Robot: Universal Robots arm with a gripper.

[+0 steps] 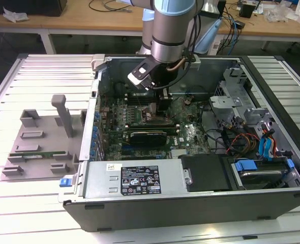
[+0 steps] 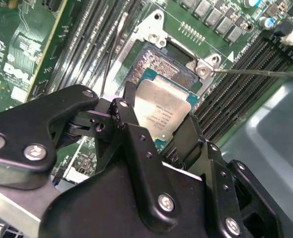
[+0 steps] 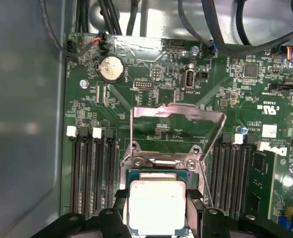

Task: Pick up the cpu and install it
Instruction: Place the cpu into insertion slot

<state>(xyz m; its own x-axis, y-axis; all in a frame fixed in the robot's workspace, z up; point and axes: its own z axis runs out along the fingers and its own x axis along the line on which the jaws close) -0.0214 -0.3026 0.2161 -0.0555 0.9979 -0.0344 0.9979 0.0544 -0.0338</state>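
the arm (image 1: 173,30) reaches straight down from the exterior view's top centre into the open computer case (image 1: 140,211), its fingers (image 2: 128,128) clamped on two opposite edges of the cpu (image 2: 164,111), which sits at the open socket (image 2: 154,62) mid-case.

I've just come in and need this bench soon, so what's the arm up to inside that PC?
The arm reaches into the open case. Its gripper grips the cpu by two opposite edges, right at the socket on the board. The socket's metal plate stands flipped up. Whether the cpu is fully seated is hard to tell.
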